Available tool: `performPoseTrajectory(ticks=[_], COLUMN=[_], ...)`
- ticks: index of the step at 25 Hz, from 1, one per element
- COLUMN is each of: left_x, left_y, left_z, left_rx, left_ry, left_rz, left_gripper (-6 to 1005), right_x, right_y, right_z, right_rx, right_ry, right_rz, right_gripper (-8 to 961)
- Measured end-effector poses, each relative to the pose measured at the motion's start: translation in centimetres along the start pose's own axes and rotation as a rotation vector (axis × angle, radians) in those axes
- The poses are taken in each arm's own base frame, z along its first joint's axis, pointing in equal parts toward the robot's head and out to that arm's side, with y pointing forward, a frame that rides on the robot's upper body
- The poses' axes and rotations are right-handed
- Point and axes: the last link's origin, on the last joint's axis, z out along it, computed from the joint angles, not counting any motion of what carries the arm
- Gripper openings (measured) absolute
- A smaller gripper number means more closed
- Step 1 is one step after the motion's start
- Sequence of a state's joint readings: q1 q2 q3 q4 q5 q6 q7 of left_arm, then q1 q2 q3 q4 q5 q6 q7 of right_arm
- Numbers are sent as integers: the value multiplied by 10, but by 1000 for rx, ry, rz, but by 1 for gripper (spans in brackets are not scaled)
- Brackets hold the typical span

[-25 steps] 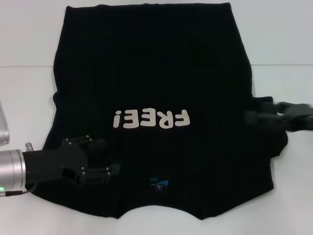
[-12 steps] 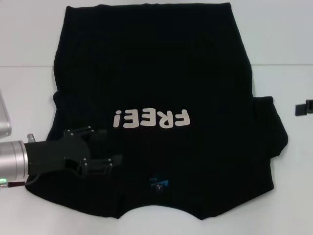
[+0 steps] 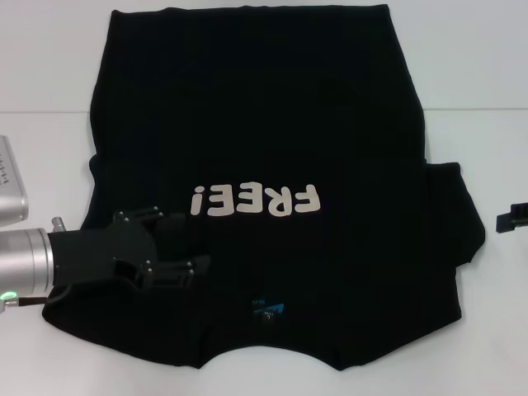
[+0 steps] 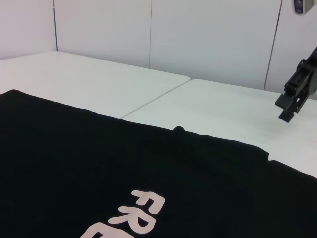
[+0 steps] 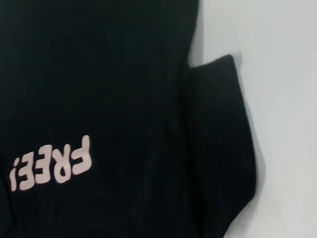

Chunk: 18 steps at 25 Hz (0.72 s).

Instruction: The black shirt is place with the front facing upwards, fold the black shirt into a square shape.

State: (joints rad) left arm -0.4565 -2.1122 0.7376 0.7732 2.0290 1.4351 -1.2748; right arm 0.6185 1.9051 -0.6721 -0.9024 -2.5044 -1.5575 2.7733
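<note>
On the worktop [image 3: 49, 74], black shirt [image 3: 264, 124] looks soft & floppy; left hand [image 3: 177, 252], fingers apart, best pinches the sleeve edge; right hand [image 3: 505, 219]: can't tell.

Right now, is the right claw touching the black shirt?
Apart. In the head view the right claw sits off the black shirt, with a strip of bare white table between it and the sleeve edge.

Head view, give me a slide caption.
Left gripper over the flat black shirt; right gripper off its side.
</note>
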Motion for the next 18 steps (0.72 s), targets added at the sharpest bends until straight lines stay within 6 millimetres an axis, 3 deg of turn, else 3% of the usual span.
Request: performPoseTrajectory(ticks=[18], left_x=[-4], left_y=[-2], left_z=[-1], left_rx=[24], left_ry=[-5], left_rz=[-7], left_gripper=[834], right_x=[-3], right_y=[-6], right_z=[29], right_rx=[-3], right_ry=[2], right_rz=[85], right_gripper=[888])
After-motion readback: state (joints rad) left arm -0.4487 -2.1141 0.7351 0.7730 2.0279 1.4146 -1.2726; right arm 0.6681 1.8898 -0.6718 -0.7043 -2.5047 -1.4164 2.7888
